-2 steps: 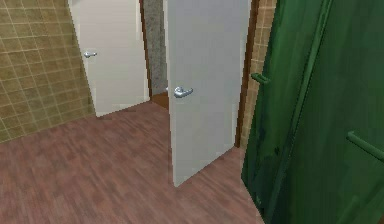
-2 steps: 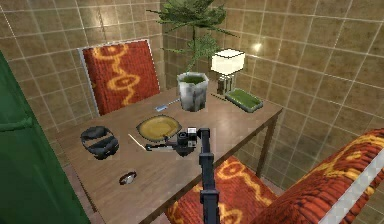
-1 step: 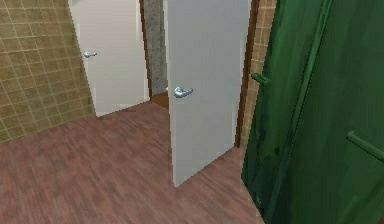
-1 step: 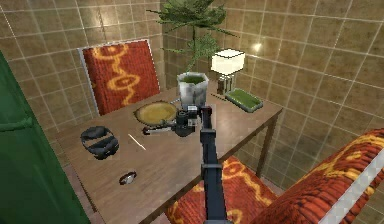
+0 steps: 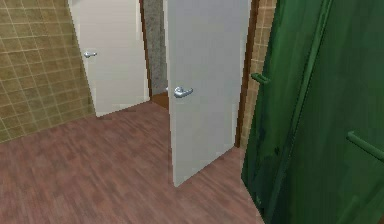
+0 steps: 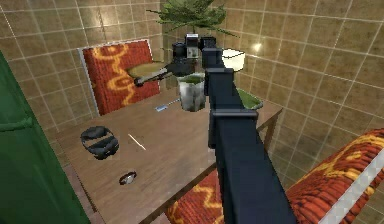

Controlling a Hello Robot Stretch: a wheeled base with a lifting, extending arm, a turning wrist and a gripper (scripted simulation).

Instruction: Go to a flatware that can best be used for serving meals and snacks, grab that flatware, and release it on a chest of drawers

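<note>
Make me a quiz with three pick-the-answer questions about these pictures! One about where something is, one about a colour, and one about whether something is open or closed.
1. Where is the dark round thing?
A) on the wooden table
B) on the floor
C) on a shelf

2. What colour is the chair's back?
A) blue
B) red-orange with a pattern
C) plain white

3. How is the nearer white door?
A) lying flat on the floor
B) shut
C) standing open

Answers:
1 A, it rests on the tabletop toward the arm side view's left.
2 B, swirly red-orange cloth covers it.
3 C, its handle edge stands well out from the frame.
</note>
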